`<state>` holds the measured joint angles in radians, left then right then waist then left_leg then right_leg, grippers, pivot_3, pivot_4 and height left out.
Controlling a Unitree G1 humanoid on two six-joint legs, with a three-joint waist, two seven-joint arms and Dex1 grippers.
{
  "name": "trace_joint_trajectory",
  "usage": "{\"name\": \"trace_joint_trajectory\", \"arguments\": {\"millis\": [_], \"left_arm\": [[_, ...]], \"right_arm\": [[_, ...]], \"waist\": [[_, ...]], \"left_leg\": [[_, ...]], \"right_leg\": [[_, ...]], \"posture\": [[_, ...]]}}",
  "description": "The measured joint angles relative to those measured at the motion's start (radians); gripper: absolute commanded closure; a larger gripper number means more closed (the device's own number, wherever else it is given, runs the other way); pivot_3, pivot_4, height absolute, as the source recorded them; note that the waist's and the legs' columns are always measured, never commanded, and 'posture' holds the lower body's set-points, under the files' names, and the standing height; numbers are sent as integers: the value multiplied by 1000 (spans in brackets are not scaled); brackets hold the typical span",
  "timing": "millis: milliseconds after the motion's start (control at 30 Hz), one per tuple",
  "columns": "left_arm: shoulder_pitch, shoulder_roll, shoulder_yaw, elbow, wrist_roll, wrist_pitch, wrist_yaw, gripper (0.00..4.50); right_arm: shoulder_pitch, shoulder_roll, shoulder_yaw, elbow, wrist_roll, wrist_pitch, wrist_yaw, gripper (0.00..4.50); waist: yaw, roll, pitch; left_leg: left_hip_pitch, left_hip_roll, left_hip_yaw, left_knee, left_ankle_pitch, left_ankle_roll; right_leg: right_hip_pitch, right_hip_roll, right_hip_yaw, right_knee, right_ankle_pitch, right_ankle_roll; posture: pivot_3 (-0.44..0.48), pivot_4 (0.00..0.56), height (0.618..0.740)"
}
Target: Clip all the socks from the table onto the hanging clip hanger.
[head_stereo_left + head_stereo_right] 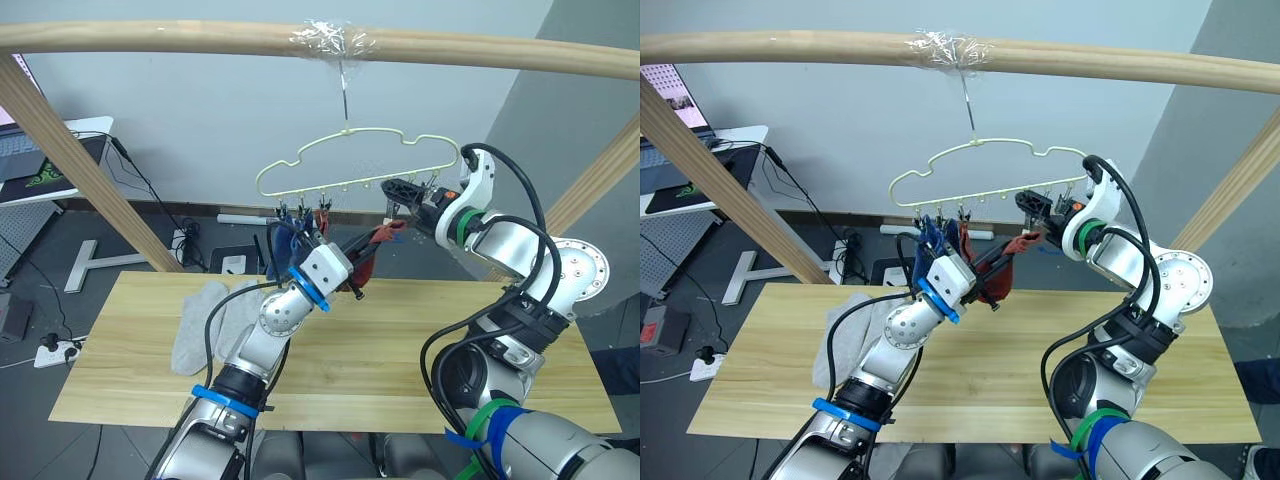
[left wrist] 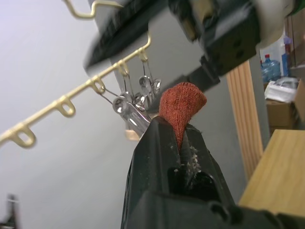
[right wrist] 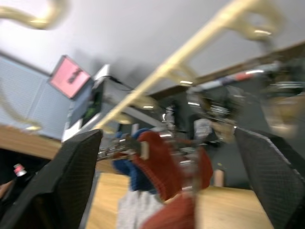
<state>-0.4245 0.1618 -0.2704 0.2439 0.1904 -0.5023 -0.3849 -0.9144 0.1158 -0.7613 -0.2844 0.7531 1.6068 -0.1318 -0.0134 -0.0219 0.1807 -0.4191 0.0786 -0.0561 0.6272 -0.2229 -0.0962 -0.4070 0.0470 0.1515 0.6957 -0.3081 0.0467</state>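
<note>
Head views. I saw the clip hanger [image 1: 356, 160] suspended by its hook from a wooden rail [image 1: 180, 38], above the far edge of the worktop [image 1: 400, 350]. A blue sock [image 1: 283, 242] and a rust red sock [image 1: 992, 280] already hung from clips toward the hanger's left end. Two light grey socks [image 1: 210, 322] lay together on the worktop's left part. My left end effector [image 1: 378, 238] was raised toward the hanger's row of clips, clenched on a second rust red sock, the held sock [image 1: 384, 234], whose tip reached just under the clips at the hanger's right side. My right end effector [image 1: 402, 190] was at those same right-hand clips, touching or just beside them; from these views I could not tell how its fingers stood.

Left wrist view. The two black fingers [image 2: 147, 157] were closed on the held sock, its rounded end sticking out past their tips. Grey metal clips [image 2: 136, 98] hung from the hanger's loops just beside that end. A dark part of the other arm crossed above it.

Right wrist view. The right end effector's fingers [image 3: 66, 171] stood wide apart, released, with a metal clip and the held sock's end between them. Beyond them hung the red and blue socks, with the hanger's pale wire running across above.
</note>
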Motion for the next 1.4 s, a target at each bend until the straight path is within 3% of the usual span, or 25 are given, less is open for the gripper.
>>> {"name": "trace_joint_trajectory", "arguments": {"millis": [33, 167, 233, 433, 533, 600, 667, 733, 833, 900, 1033, 1400], "left_arm": [[1, -5, 0, 0, -17, 20, -11, 4500], [29, -73, 31, -12, -160, 215, -47, 3509], [32, -86, 44, -18, -224, 316, -68, 2920], [51, -50, 68, -87, -288, 446, -119, 1161], [86, 19, 83, -137, -297, 470, -160, 179], [109, 69, 100, -178, -310, 487, -194, 179], [117, 105, 117, -216, -330, 505, -222, 137], [117, 115, 123, -250, -337, 514, -236, 137], [109, 129, 135, -282, -345, 525, -235, 137], [97, 129, 150, -288, -346, 537, -230, 137], [93, 128, 159, -293, -345, 551, -214, 137], [114, 127, 156, -332, -341, 561, -194, 137]], "right_arm": [[7, -11, 7, -13, 18, 0, 7, 53], [99, -150, 82, -145, 78, -2, 93, 0], [185, -235, 180, -235, 80, -48, 139, 0], [433, -325, 446, -359, -42, -327, 214, 0], [563, -354, 640, -387, -196, -556, 226, 0], [621, -370, 758, -359, -312, -716, 230, 0], [649, -342, 830, -295, -408, -862, 221, 372], [652, -321, 865, -245, -468, -951, 210, 909], [636, -286, 894, -161, -547, -1058, 187, 909], [618, -265, 893, -115, -577, -1104, 173, 1200], [605, -245, 886, -39, -613, -1167, 172, 2458], [509, -186, 857, 140, -655, -1242, 171, 2458]], "waist": [[0, 0, 0], [-2, 0, 0], [-10, 0, 0], [-36, 1, 0], [-43, 1, 0], [-45, 1, 0], [-41, 0, 0], [-37, 0, 0], [-24, 0, 0], [-17, 0, 0], [-14, 0, 0], [-6, 0, 0]], "left_leg": [[0, 0, 0, 0, 0, 0], [-3, 0, 0, 1, 0, 0], [-2, 0, -2, 0, 0, 0], [0, 0, -1, 1, 0, 0], [1, 0, -1, 0, 0, 0], [1, 0, -1, 1, 0, 0], [1, 0, -1, 1, 1, 0], [1, 0, -1, 2, 1, -1], [1, 0, -1, 2, 1, -1], [1, 0, -1, 2, 1, -1], [1, 0, -1, 2, 1, -1], [1, 0, -1, 1, 1, -1]], "right_leg": [[0, 0, 0, 0, 0, 0], [0, -1, 0, -3, 0, 0], [0, 0, -1, -3, 0, 1], [0, 0, -1, 0, -1, 1], [1, 0, 0, 1, -2, 3], [1, 0, 0, 1, -3, 5], [1, 0, 0, 1, -3, 5], [1, 0, 0, 0, -3, 5], [2, 0, 0, 1, -3, 5], [1, 0, 0, 1, -3, 5], [1, 0, 0, 0, 0, 1], [1, 0, 0, 1, 0, 1]], "posture": [[49, 136, 740], [43, 135, 740], [42, 135, 740], [47, 135, 740], [47, 135, 740], [61, 139, 740], [74, 139, 740], [82, 143, 740], [97, 145, 740], [102, 146, 740], [118, 150, 740], [140, 158, 740]]}}
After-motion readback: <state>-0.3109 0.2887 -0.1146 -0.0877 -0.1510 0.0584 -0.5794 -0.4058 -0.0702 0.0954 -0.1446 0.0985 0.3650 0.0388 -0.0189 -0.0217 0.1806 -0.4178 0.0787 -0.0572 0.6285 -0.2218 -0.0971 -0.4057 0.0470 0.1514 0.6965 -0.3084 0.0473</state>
